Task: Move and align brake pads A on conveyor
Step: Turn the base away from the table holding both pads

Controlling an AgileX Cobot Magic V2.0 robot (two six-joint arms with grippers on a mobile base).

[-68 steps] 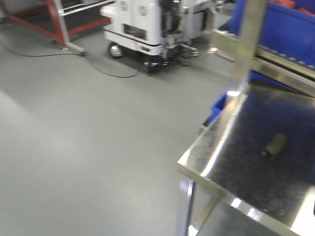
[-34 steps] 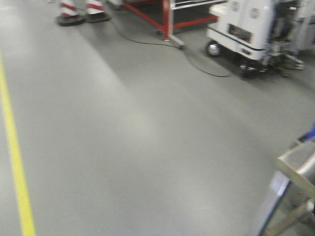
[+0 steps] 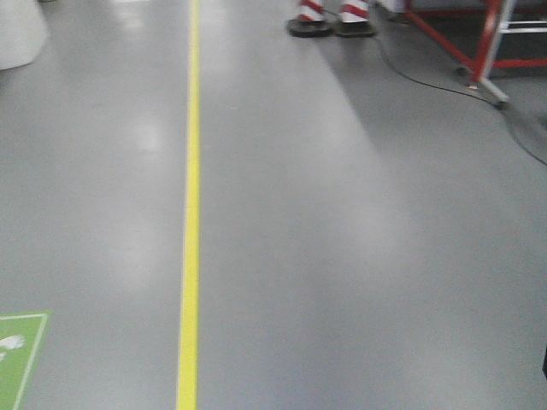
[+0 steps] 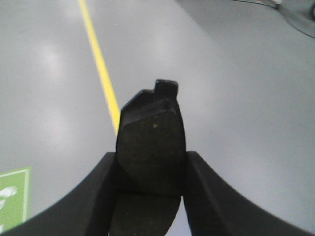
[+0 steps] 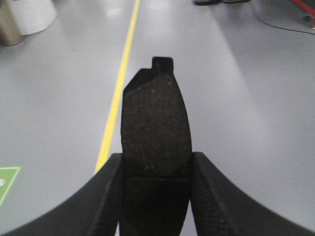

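Observation:
In the left wrist view a dark-grey brake pad (image 4: pixel 151 142) with a small tab at its far end stands lengthwise between the two black fingers, and my left gripper (image 4: pixel 150 169) is shut on it. The right wrist view shows the same hold: my right gripper (image 5: pixel 156 169) is shut on a second brake pad (image 5: pixel 155 128), with a thin groove across its middle at the fingers. Both pads hang above bare grey floor. The conveyor is out of view in every view.
A yellow floor line (image 3: pixel 190 213) runs away from me on the grey floor. A green floor marking (image 3: pixel 17 354) lies at the near left. Red-and-white cone bases (image 3: pixel 329 21), a red frame (image 3: pixel 479 43) and a black cable (image 3: pixel 444 85) are at the far right.
The front view has swung left: the steel table, the blue bins and the white mobile robot have left the frame, and the yellow line has moved to the middle.

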